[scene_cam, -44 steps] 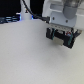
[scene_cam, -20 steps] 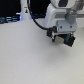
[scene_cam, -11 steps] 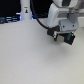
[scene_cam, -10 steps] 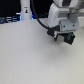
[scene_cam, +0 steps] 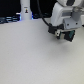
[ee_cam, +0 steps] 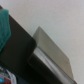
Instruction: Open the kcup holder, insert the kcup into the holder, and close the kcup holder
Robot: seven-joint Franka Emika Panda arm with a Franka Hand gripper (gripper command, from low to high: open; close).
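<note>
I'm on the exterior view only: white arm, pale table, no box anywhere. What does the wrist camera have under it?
Observer: A black holder crosses the wrist view on a diagonal, set against the pale surface.
Operator: Anything attached to it?
Observer: A grey slab with a dull shine lies along its edge. It is too blurred to say what part it is.
Operator: Any sign of a green pod there?
Observer: There is a green patch at the frame's edge, beside the black body. I cannot tell whether it is a pod.
</note>
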